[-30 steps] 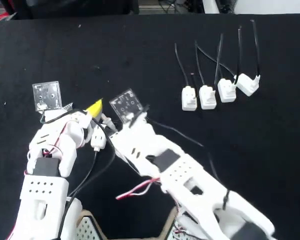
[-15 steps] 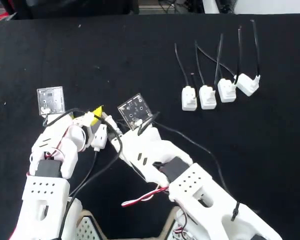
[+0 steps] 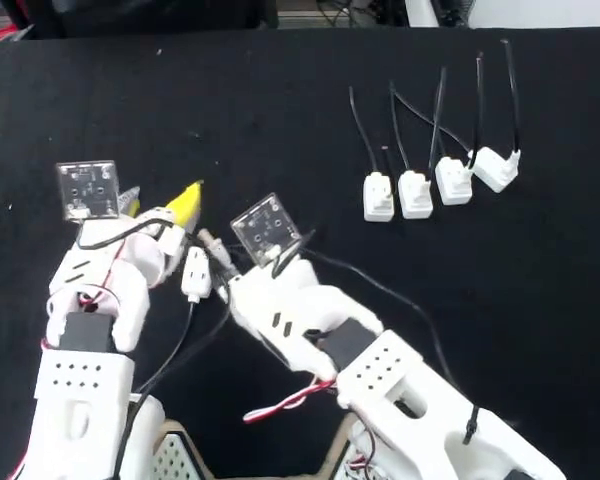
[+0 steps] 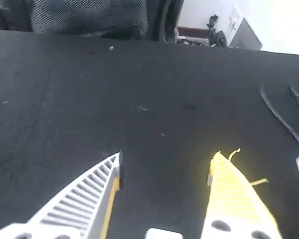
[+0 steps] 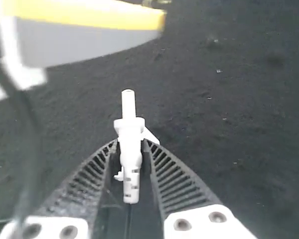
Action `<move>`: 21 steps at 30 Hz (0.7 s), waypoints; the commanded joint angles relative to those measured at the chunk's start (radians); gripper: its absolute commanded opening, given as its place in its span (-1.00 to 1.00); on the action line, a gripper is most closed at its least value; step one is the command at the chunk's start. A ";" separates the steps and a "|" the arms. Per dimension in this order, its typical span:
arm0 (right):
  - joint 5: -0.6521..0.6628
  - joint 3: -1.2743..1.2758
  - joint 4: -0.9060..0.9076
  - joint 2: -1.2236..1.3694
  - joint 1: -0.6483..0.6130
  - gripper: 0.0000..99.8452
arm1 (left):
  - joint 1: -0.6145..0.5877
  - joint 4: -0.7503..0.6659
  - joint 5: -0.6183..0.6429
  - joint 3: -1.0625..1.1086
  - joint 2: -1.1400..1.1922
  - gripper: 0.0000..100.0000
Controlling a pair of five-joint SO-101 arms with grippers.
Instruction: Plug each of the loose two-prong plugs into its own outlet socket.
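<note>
My right gripper (image 5: 131,142) is shut on a small white plug (image 5: 128,144) whose prong points away from the wrist. In the high view this gripper (image 3: 218,255) sits left of centre, close beside the left arm. My left gripper (image 4: 167,157) is open, with bare black table between its white finger and its yellow finger (image 4: 229,189); in the high view it (image 3: 160,205) lies just left of the right one. The yellow finger (image 5: 84,20) also crosses the right wrist view beyond the held plug. A white corded block (image 3: 195,272) lies between the two arms.
Several white corded blocks (image 3: 415,194) stand in a row at the back right, their black cords (image 3: 438,105) running away toward the far edge. Square camera circuit boards ride on both wrists. The black table (image 3: 280,110) is bare behind the grippers.
The left gripper rose slightly, its yellow finger still near the right gripper. The right gripper barely moved, still holding the plug.
</note>
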 commanded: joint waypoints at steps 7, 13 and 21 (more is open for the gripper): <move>-0.002 -0.012 -0.026 -0.038 -0.017 -0.98 | 0.062 -0.011 -0.008 0.108 -0.011 -0.42; -0.002 -0.012 -0.026 -0.038 -0.017 -0.98 | -0.002 -0.009 -0.008 0.125 -0.011 -0.42; -0.009 -0.010 -0.048 -0.038 -0.020 -0.98 | 0.002 -0.011 -0.008 0.185 -0.011 -0.42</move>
